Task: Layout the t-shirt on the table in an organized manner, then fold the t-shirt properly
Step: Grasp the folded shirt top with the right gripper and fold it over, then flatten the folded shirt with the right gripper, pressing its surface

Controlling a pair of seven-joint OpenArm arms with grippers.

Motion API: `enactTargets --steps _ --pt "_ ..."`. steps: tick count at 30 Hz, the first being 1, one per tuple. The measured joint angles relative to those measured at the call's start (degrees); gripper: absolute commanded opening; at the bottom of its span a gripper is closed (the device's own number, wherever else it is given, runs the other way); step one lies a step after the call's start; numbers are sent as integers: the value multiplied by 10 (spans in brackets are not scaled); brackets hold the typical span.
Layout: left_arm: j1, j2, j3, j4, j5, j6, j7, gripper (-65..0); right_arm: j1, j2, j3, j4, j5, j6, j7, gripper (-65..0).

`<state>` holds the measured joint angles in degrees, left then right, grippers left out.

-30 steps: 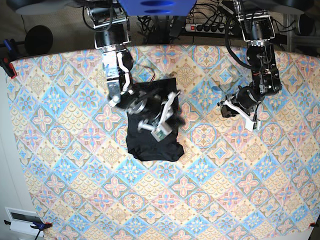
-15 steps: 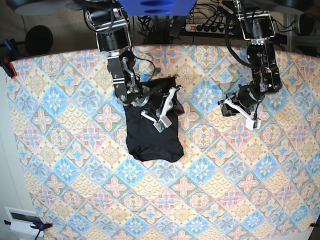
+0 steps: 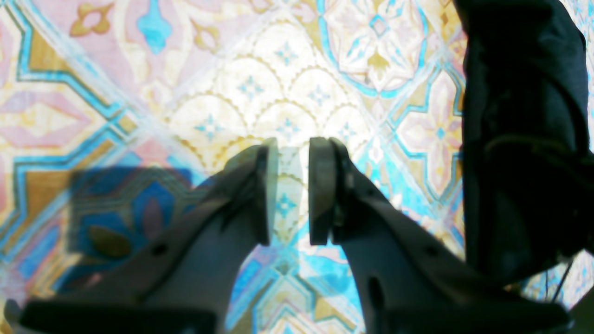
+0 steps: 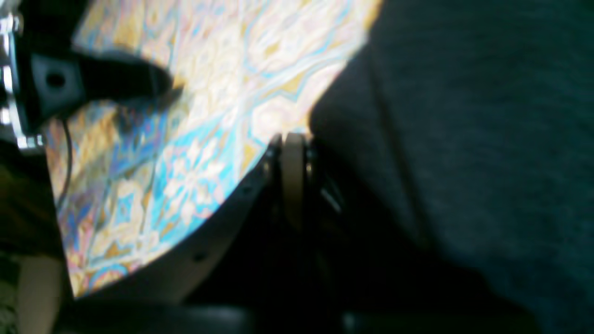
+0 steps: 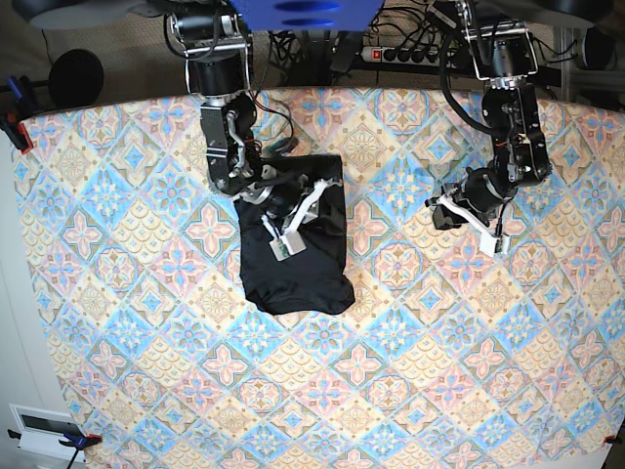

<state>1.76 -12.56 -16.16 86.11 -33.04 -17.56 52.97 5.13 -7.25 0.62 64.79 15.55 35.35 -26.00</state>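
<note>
- In the base view, a small white box (image 5: 42,431) with a dark slot sits off the table's corner, lower left of the frame.
- The table (image 5: 410,391) fills most of that view, its cloth a grid of pastel blue, pink, yellow and cream floral diamonds; about the lower third of it is bare pattern.
- The t-shirt (image 5: 298,269), plain black, lies left of centre as a compact upright block, its lower corners rounded and its upper edge near the far side of the table.
- The right gripper (image 5: 281,237) lies over the upper part of the t-shirt, its black fingers pointing to the right of the frame. In the right wrist view the black pads (image 4: 292,162) are clenched flat together with dark cloth beside them; whether any fabric is caught between them I cannot tell.
- The left gripper (image 5: 479,227) hangs over bare cloth in the upper right, well apart from the t-shirt. In the left wrist view its jaws stand slightly parted with only the pattern showing between them, grasping nothing.
- Beyond the far table edge, at the top of the frame, runs a black power strip (image 5: 402,54) among tangled cables.
- A red clamp (image 5: 14,127) grips the table's upper left corner.
</note>
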Motion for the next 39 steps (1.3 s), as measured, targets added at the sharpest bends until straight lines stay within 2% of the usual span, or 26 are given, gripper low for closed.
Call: enactTargets --steps 4,7,10,13,18,25,31,35,39 --pt "0 -1 0 0 0 0 0 -545 1 22 28 1 10 2 4 -650" --pt "-2 1 0 0 0 0 0 -545 -12 28 47 5 14 -1 26 -650" --pt "-11 0 0 0 0 0 0 -545 -13 30 58 5 16 8 24 -650" --pt "-15 0 0 1 0 0 -2 -545 -12 58 59 5 21 18 25 -650" --pt "-14 0 0 1 0 0 0 -545 -10 110 64 5 30 16 36 -650" --pt "-14 2 0 1 0 0 0 -545 -10 135 66 11 41 15 19 -650" --pt "-14 2 1 1 1 1 0 -545 -20 138 63 84 7 -16 -43 -650" --pt "-14 2 1 1 0 0 0 -545 -22 128 11 109 -12 -38 -56 -650" --pt "-15 2 1 1 0 0 0 -545 -23 98 -14 110 -21 -37 -73 -650"
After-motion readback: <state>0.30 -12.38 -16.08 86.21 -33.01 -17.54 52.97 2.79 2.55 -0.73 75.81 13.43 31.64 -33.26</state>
